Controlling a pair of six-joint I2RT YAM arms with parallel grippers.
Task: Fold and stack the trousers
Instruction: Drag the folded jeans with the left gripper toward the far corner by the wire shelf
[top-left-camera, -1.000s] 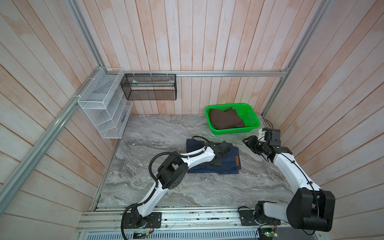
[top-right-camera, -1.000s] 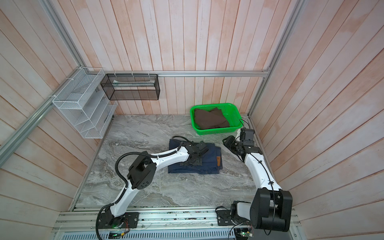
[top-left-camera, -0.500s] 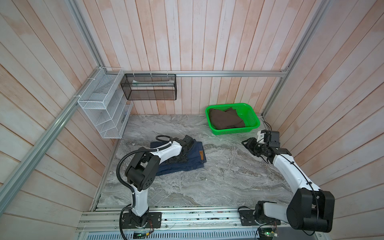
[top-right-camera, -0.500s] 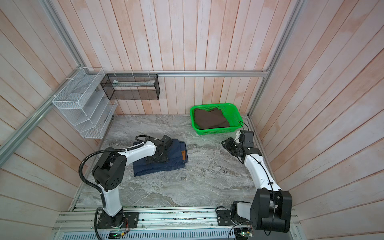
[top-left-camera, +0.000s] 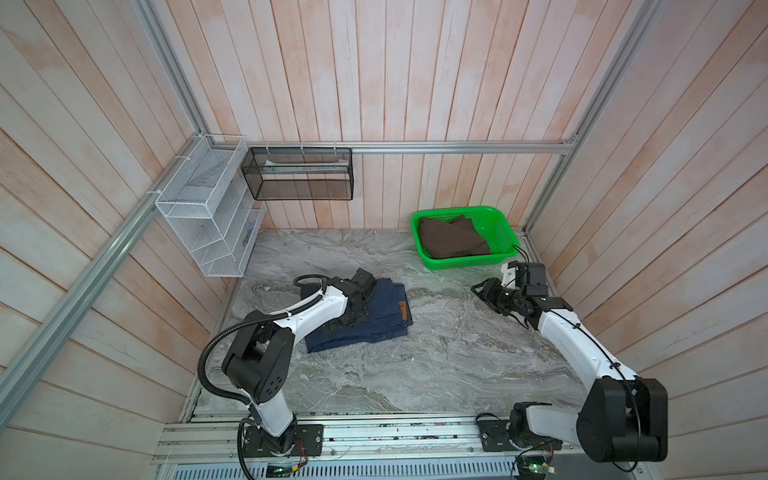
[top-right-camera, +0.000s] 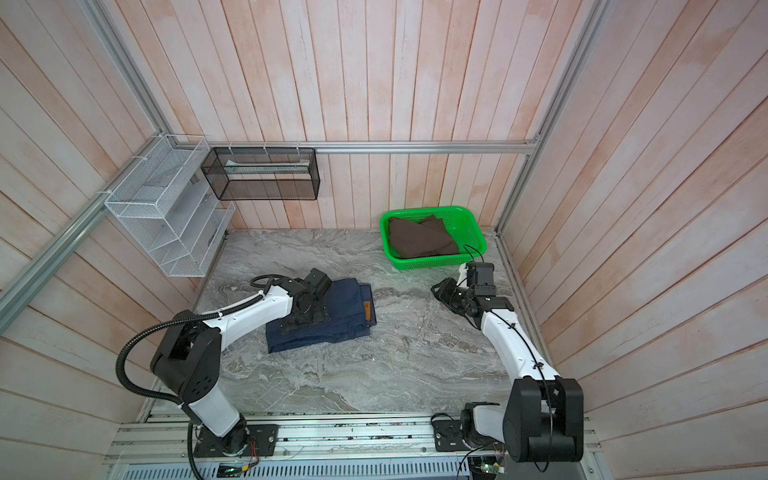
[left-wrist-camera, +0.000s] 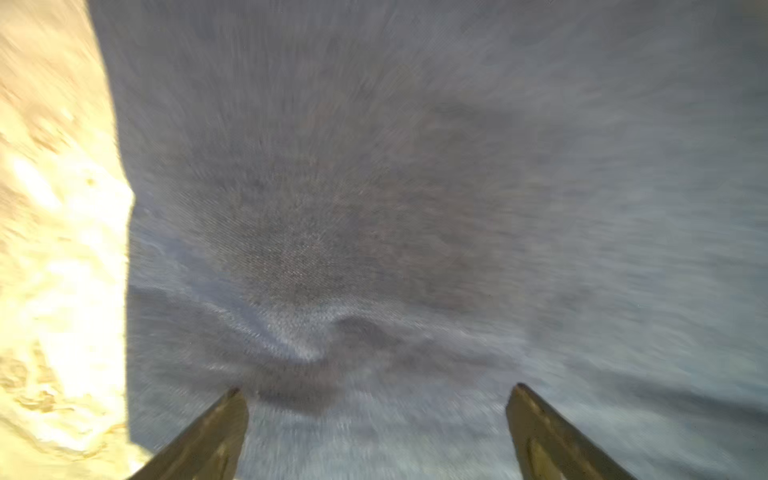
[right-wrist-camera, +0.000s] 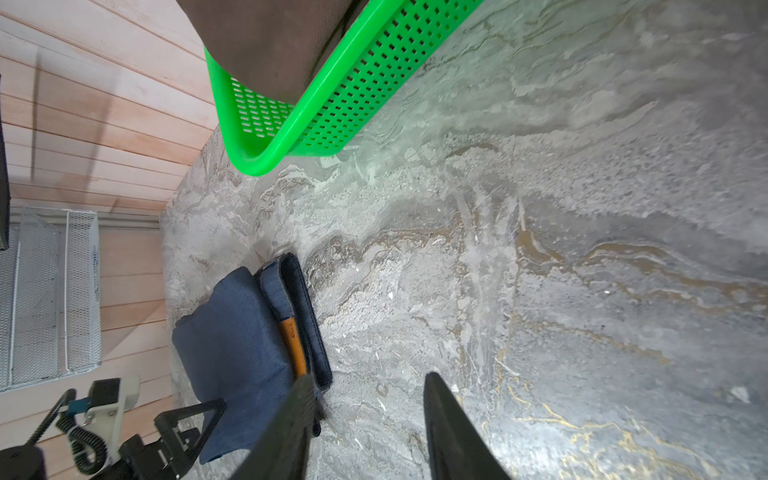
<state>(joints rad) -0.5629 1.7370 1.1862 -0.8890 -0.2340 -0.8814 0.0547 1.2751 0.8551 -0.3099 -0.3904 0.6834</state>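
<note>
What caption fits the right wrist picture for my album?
Open right gripper over the marble table, with folded trousers and a green basket in sight.

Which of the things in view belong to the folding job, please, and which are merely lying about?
In the job: trousers, left gripper, right gripper, green basket, brown cloth in it.
Lying about: white wire rack, black mesh basket.

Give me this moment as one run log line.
trousers: folded on table | left gripper: open over trousers | right gripper: open, empty, near green basket
</note>
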